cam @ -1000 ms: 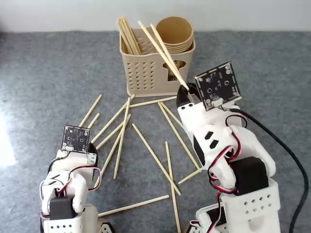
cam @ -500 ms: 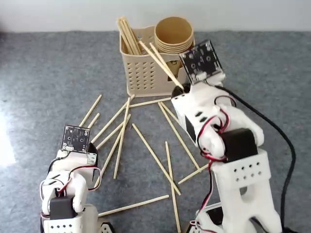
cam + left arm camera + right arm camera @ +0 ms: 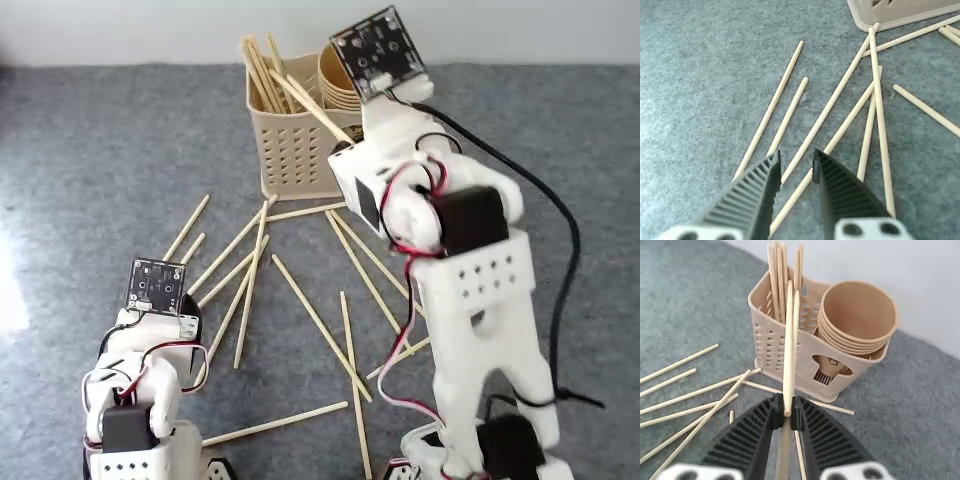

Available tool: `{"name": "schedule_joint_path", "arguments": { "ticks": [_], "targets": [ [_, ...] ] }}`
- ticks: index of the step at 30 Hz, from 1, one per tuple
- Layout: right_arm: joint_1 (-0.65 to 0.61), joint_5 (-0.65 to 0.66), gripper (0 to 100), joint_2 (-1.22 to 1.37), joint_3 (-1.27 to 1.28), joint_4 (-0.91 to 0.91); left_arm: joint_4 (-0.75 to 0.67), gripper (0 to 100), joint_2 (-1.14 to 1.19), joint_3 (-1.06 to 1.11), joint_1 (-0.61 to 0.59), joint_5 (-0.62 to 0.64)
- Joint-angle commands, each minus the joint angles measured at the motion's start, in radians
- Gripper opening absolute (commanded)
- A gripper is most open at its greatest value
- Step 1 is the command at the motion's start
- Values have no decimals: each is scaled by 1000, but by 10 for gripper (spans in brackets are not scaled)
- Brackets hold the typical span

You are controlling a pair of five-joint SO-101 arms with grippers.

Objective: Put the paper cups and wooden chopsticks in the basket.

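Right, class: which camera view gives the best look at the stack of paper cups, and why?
The right wrist view: the paper cups sit nested in the basket, open mouth and stacked rims clear. In the high view the right arm covers most of them, leaving a sliver. The left wrist view reaches the basket's bottom edge.

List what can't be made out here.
High view: cups mostly behind the right arm's camera board; stack count unclear.
Right wrist view: chopsticks in the right gripper overlap the basket wall; whether their tips are inside is unclear.
Right wrist view: cup bases hidden by the basket wall.
Left wrist view: basket cut off by the frame edge.
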Motion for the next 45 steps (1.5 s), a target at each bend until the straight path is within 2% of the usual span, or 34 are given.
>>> {"name": "schedule_joint_path", "arguments": {
  "ticks": [1,9,14,19,25,34,37,42,45],
  "targets": [
    [12,6,9,30,-135,73,6,99,-9,-10,0,-9],
    [33,11,13,50,-216,113,6,99,-9,-10,0,-9],
    [30,8,128,64,-219,110,6,99,-9,-10,0,-9],
    [36,8,76,147,-253,47,2,99,-9,-2,0,-9],
    [35,-11,69,188,-311,51,2,99,-9,-2,0,-9],
    [30,-166,73,311,-308,295,2,99,-9,-5,-6,-11],
    [30,-164,73,404,-308,325,8,99,-9,-19,-17,-6],
    [18,-163,73,535,-308,374,2,99,-9,-45,-120,23],
    [-15,-120,73,599,-308,397,0,99,-9,-45,-129,29]
  ]
}}
